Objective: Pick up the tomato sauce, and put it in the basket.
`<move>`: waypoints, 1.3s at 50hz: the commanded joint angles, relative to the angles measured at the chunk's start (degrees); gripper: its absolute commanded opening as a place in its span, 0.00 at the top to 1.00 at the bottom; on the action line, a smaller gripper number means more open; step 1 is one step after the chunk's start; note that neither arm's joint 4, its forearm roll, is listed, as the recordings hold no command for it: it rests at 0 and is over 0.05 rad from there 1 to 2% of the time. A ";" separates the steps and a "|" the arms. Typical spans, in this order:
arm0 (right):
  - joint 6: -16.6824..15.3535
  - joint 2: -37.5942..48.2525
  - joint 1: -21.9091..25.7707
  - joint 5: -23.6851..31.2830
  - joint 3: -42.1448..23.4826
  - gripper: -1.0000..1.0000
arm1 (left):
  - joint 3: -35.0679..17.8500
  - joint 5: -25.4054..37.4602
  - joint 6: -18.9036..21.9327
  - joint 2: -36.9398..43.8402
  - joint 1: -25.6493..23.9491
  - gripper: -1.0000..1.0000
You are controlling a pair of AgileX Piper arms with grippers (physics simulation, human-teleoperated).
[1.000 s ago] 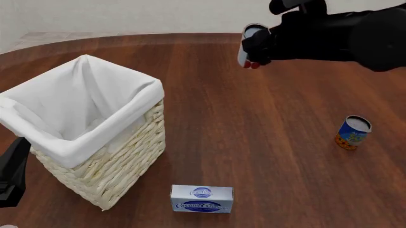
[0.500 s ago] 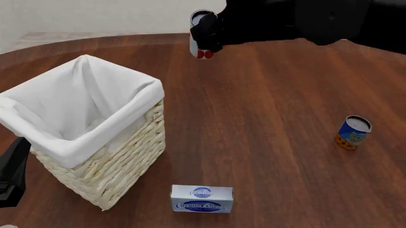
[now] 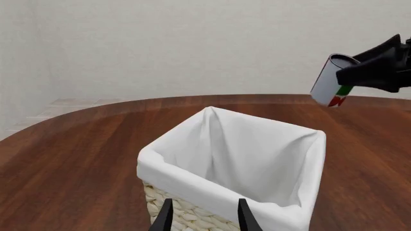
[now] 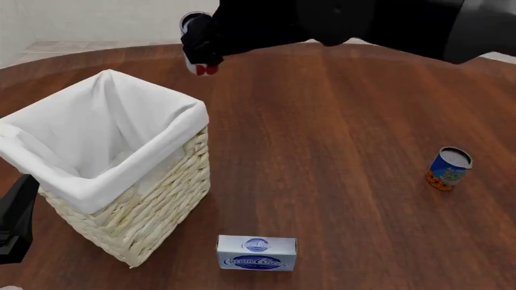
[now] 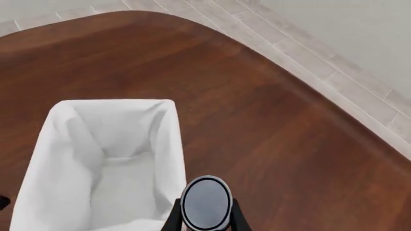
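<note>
High above the far side of the worktop (image 4: 339,151), the right hand (image 4: 202,48) grips the tomato sauce (image 4: 194,43) by its sides, off the surface and just beyond the far corner of the basket (image 4: 153,205). The can's long axis is close to upright but tilted: in the left wrist view its grey top leans away from the basket side while its red and green bottom edge swings toward it. The right wrist view looks straight down on the grey lid (image 5: 206,203), held between two dark fingers (image 5: 174,215), with the basket's white liner (image 5: 103,159) below and beside it; the can sits over the liner's rim corner rather than over the middle of the opening. The basket mouth is wide and unobstructed, its liner folded over all four edges. To the right lies broad bare wood, with a blue and orange can (image 4: 448,168) standing upright well apart, and a blue-and-white box (image 4: 256,253) lying near the front edge, just right of the basket. Only the front view shows these two. The left hand (image 3: 203,219) hangs low at the basket's near side, fingers parted and holding nothing.
</note>
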 commanded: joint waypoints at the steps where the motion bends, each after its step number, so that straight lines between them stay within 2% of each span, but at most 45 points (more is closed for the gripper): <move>1: 0.90 2.29 3.02 1.26 -3.16 1.00 | 0.00 0.00 0.00 0.00 0.00 0.00; 12: 0.98 5.68 5.62 2.84 -6.31 1.00 | 0.00 0.00 0.00 0.00 0.00 0.00; 28: 1.27 7.06 8.25 3.10 -6.16 1.00 | 0.00 0.00 0.00 0.00 0.00 0.00; 65: 2.01 18.41 9.93 4.93 -15.30 1.00 | 0.00 0.00 0.00 0.00 0.00 0.00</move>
